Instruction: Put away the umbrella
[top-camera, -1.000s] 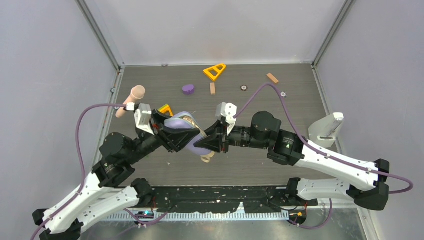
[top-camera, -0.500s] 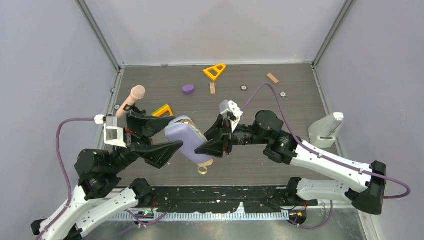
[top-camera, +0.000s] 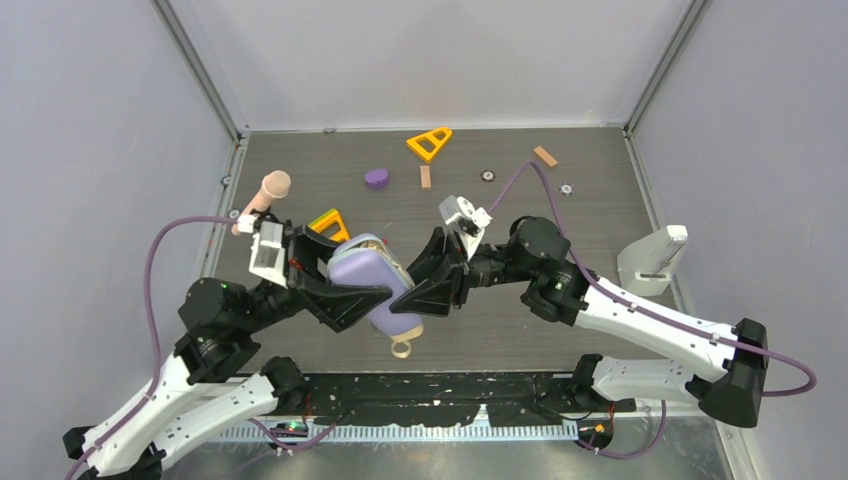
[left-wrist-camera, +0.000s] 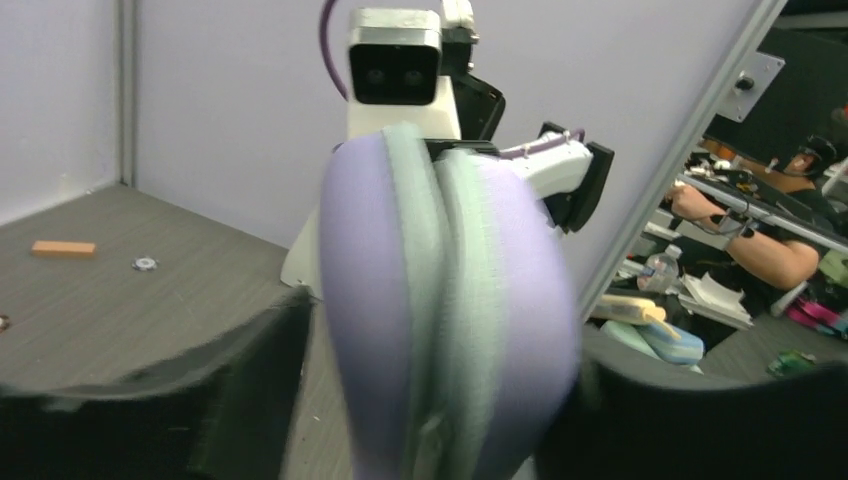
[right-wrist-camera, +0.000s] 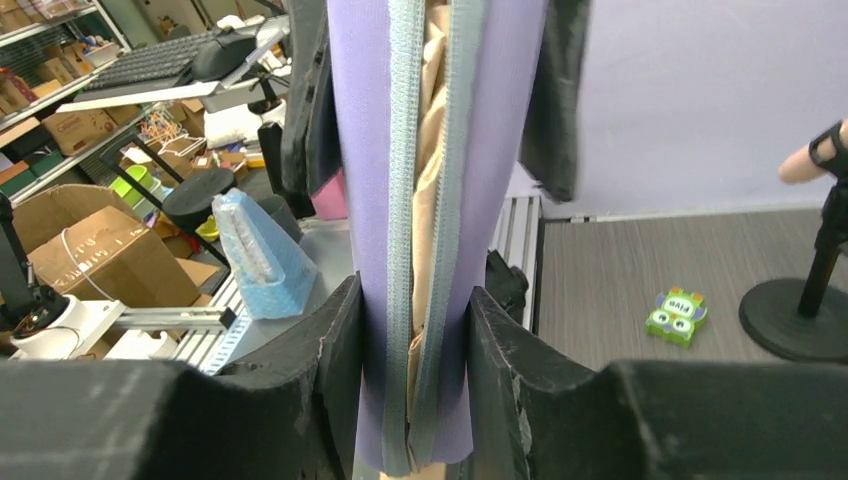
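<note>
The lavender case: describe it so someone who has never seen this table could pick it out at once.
At the middle of the table, where the two arms meet, the lavender case sits between the left gripper and the right gripper. Unlike the small purple disc farther back, it is oblong, with a pale green zip edge and the beige umbrella showing in its gap.

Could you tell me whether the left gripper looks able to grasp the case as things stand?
Probably yes: the left gripper stands open with a finger on each side of the case, nothing lies between, and the right gripper clamps it.
</note>
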